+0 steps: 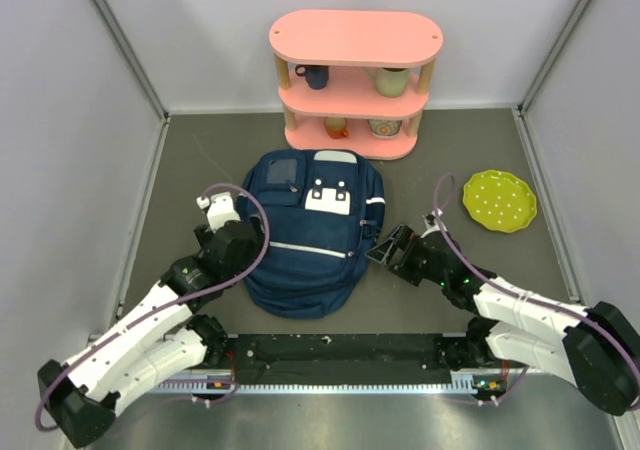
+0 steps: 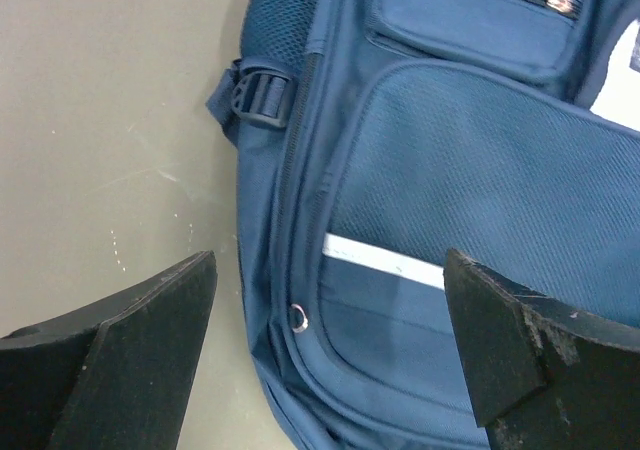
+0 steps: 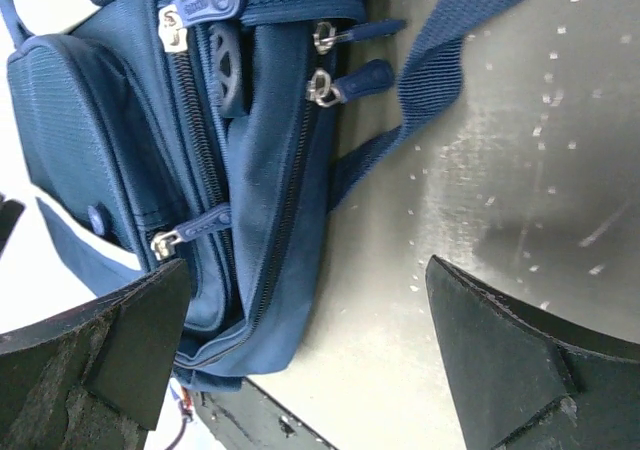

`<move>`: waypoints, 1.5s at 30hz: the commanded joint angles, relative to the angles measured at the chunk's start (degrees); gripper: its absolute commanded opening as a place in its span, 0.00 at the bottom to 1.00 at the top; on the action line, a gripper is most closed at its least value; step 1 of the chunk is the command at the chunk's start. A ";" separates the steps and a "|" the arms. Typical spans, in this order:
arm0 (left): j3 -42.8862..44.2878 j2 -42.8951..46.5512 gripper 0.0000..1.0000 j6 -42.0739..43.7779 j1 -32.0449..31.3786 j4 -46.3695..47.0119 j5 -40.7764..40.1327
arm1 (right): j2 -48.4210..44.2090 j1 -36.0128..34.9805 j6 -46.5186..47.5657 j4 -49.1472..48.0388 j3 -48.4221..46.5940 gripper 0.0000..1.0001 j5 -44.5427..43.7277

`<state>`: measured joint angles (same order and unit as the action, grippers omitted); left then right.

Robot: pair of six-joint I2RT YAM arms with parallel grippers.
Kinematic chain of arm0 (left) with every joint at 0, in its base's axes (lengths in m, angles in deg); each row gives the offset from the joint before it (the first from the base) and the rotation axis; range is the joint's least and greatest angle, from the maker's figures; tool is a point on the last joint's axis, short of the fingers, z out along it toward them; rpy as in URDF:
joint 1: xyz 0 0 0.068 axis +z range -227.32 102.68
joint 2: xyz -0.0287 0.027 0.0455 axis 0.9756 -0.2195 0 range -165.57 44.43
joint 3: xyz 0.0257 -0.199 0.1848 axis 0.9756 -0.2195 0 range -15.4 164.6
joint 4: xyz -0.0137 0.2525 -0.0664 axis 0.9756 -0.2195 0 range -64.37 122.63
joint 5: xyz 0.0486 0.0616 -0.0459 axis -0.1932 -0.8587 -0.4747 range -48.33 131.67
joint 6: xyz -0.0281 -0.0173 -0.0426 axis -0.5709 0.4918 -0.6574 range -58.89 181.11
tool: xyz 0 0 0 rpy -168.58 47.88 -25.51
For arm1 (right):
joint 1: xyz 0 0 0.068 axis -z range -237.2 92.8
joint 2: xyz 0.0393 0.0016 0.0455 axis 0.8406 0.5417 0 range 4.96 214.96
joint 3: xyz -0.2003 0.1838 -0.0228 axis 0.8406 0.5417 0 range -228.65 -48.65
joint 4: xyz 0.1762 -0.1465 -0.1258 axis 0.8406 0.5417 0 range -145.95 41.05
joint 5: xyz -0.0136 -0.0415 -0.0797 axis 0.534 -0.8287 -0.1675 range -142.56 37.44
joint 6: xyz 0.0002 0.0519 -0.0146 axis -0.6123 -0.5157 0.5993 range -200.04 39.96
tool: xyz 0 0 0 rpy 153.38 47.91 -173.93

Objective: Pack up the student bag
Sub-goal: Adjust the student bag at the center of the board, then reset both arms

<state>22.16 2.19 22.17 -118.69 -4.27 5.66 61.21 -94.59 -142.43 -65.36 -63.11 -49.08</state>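
The student bag (image 1: 312, 235) lies flat in the middle of the worktop (image 1: 440, 305), front pockets facing up. The left end effector (image 2: 330, 270) hangs over its left edge with fingers wide apart, holding nothing. The right end effector (image 3: 305, 280) is equally spread at its right side. A pink shelf (image 1: 355, 40) stands behind the bag, and a green plate (image 1: 499, 201) lies to the right.

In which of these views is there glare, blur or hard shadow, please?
Top external: even light, sharp, no hard shadow around the bag. Left wrist: the bag's weave is in sharp focus, no glare. Right wrist: pale glare streaks on the table beside the bag, zips sharp.
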 commanded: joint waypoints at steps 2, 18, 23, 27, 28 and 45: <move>-6.17 3.30 0.99 5.62 11.11 14.74 14.89 | 3.76 -2.16 -2.04 -9.47 -2.68 0.99 1.96; -22.36 -9.86 0.75 1.32 13.94 48.57 56.65 | 11.11 -2.87 1.22 -12.50 -1.46 0.27 -3.02; -20.78 -11.64 0.77 1.49 13.24 48.60 58.61 | -0.59 -2.69 5.15 0.25 -0.74 0.54 -13.05; -18.76 -4.81 0.98 2.99 13.24 38.69 51.15 | -10.00 -1.90 13.16 14.83 -4.34 0.86 -22.35; -18.14 -3.22 0.98 4.03 13.24 34.14 47.91 | -13.93 -1.64 15.96 18.77 -4.79 0.93 -23.95; 0.40 -5.83 0.99 14.33 32.82 19.16 26.24 | -4.66 27.72 33.20 27.52 -17.53 0.99 -4.63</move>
<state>14.14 -1.24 33.41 -93.77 19.33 30.49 54.34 -69.96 -114.55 -38.15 -75.80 -64.05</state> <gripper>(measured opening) 0.986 0.987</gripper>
